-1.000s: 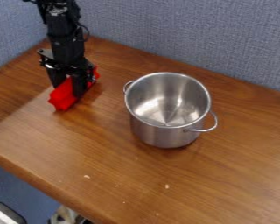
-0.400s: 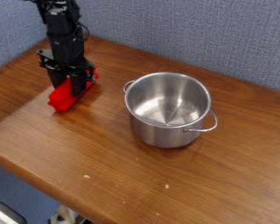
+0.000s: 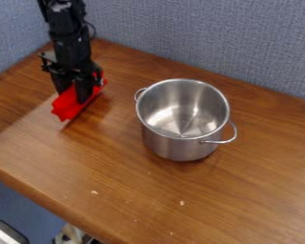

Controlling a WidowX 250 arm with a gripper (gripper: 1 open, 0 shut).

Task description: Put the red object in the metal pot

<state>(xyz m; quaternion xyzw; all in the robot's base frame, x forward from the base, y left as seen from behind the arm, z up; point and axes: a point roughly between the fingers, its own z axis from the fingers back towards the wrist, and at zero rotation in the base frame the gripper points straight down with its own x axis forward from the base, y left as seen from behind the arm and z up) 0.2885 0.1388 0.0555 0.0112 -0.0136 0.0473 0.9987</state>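
red object [image 3: 69, 106] lies at ten o'clock on the wooden table [image 3: 181, 202], beneath our gripper [image 3: 79, 88], its fingers around the block; whether they grip it, we cannot tell. we see the metal pot [image 3: 183, 119] upright near the centre, apart from both.

A black arm [image 3: 66, 29] — slim and jointed — with a thin dark cable.
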